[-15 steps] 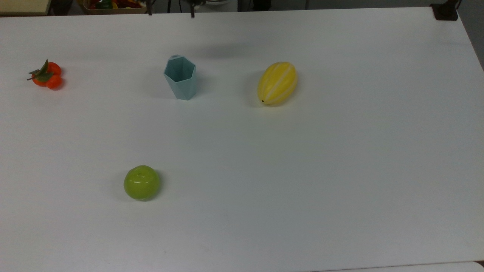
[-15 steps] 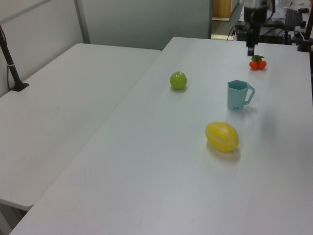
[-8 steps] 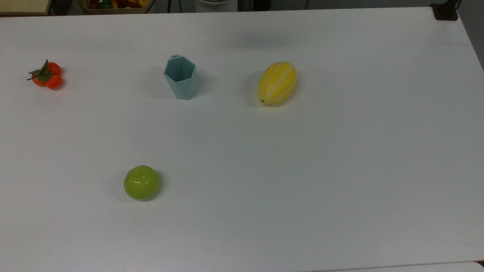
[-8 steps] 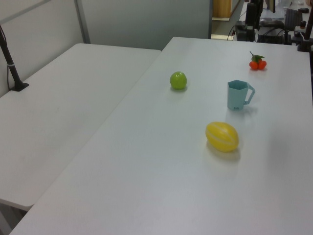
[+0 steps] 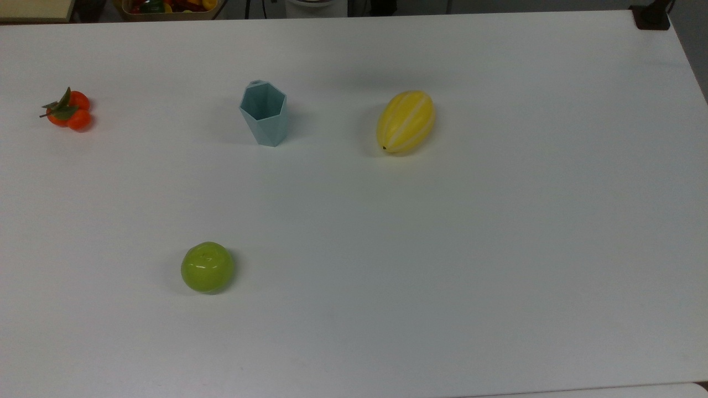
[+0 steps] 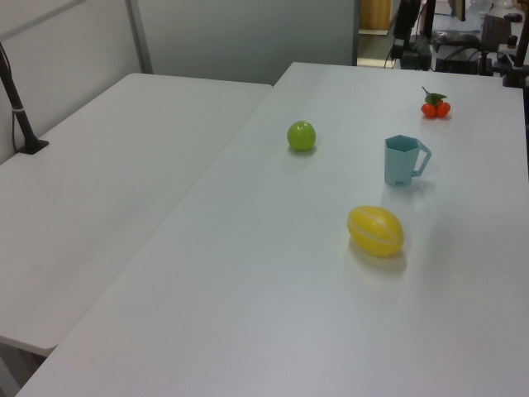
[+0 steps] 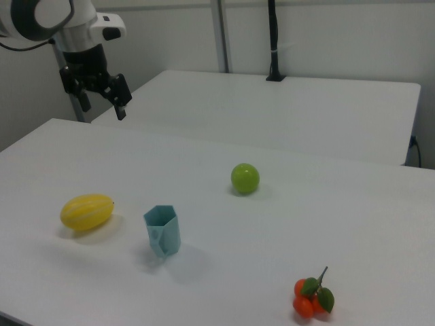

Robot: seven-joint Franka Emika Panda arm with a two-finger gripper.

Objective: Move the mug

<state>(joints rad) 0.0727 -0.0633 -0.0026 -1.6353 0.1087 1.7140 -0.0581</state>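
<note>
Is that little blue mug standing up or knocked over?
Upright. The mug stands on its base on the table, open mouth up in the top view.

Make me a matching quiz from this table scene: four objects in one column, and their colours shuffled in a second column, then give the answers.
Column one:
1. mug
2. apple
3. melon
4. small fruit cluster

Column two:
A. yellow with pale stripes
B. orange-red with green leaves
C. pale teal-blue
D. green

Right pairs: 1-C, 2-D, 3-A, 4-B
</note>
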